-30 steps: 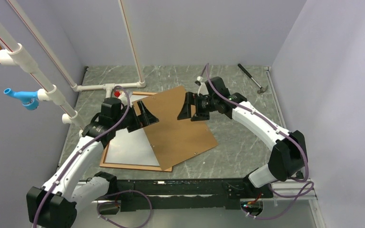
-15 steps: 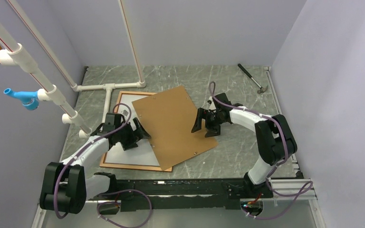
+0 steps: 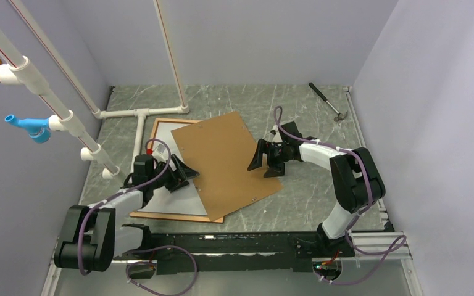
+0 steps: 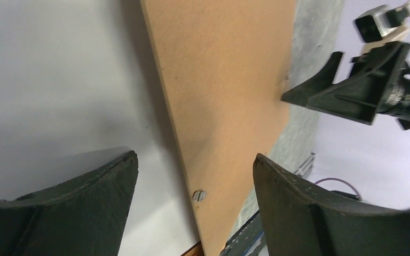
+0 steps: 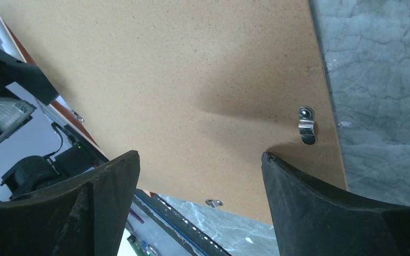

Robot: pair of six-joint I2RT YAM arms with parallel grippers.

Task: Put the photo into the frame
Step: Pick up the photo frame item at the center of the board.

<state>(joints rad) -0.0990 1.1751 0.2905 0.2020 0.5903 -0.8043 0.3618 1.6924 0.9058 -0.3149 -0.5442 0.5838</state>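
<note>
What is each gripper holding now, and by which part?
Nothing is held. The left gripper and the right gripper both stand open over the brown backing panel, one near each side edge, clamping nothing.

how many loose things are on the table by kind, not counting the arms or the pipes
picture parts: 3 (frame, photo white side up, brown backing panel)
tools: 1 (hammer)
total: 4
</note>
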